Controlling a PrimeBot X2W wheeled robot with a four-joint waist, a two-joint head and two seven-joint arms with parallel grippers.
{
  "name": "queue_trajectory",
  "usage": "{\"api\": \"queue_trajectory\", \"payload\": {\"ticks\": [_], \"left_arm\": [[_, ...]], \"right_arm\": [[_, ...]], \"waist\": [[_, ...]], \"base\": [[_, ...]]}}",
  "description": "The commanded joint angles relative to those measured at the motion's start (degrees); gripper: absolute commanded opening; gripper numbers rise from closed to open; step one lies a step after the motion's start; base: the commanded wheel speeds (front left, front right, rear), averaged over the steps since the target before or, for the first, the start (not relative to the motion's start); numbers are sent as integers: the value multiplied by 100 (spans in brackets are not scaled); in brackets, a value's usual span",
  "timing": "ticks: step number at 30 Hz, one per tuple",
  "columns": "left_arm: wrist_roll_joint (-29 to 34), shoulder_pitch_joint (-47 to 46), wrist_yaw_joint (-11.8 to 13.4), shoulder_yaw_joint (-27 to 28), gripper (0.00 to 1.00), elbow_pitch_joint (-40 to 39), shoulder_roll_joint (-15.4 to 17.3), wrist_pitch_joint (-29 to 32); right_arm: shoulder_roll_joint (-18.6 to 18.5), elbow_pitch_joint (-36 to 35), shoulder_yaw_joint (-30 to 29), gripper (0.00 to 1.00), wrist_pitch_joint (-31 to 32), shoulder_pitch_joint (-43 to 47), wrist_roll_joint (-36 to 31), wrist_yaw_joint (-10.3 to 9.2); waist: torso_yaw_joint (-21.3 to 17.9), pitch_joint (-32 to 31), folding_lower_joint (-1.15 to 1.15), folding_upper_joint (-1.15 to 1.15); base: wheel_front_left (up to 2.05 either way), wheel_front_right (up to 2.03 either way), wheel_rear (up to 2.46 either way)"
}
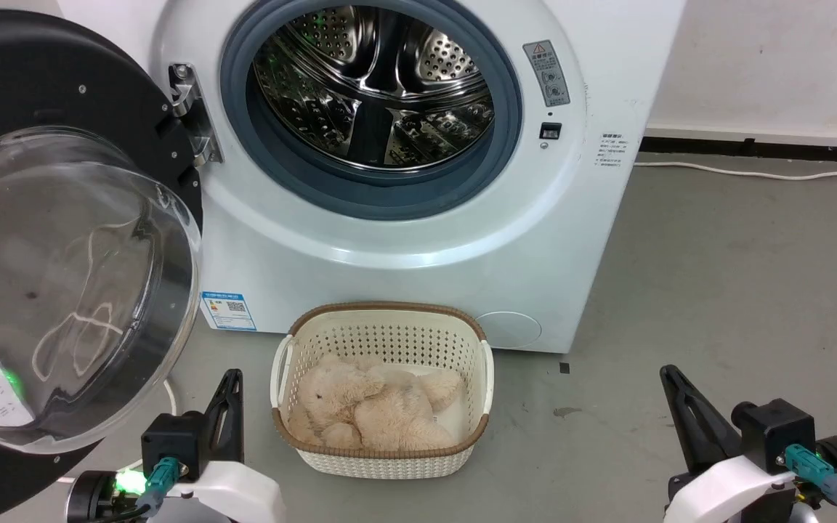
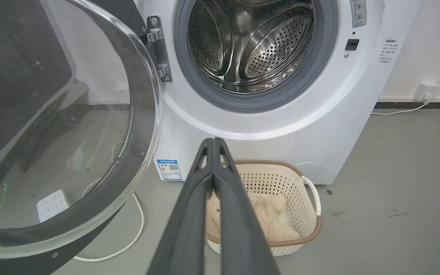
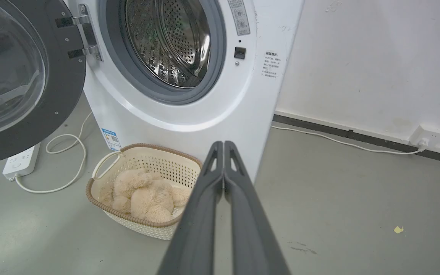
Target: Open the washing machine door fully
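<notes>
At far left, the washing machine door [image 1: 62, 276] is standing swung wide on its hinge [image 1: 193, 116] — black ring and clear glass bowl well clear of the opening. Beside its lower edge, the left end effector [image 1: 228, 388] is hovering with fingers clenched together, gripping nothing. In the middle, a cream basket [image 1: 382, 319] is sitting on the floor [image 1: 716, 276] just before the white washing machine [image 1: 404, 247], holding a beige plush toy [image 1: 375, 407]; above, the steel drum [image 1: 382, 87] is lying exposed. At lower right, the right end effector [image 1: 676, 388] is hovering clenched too — empty.
</notes>
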Motion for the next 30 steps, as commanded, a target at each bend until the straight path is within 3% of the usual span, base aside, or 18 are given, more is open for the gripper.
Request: {"api": "queue_trajectory", "payload": {"ticks": [1,30], "left_arm": [[32,-90,-25,6,0,-20,2,2],[32,-90,-25,6,0,-20,1,2]], "right_arm": [[28,-26,-2,0,2,-68,-43,5],[28,-26,-2,0,2,-68,-43,5]], "waist": [[0,0,0,0],[0,0,0,0]], "base": [[0,0,0],[0,0,0]]}}
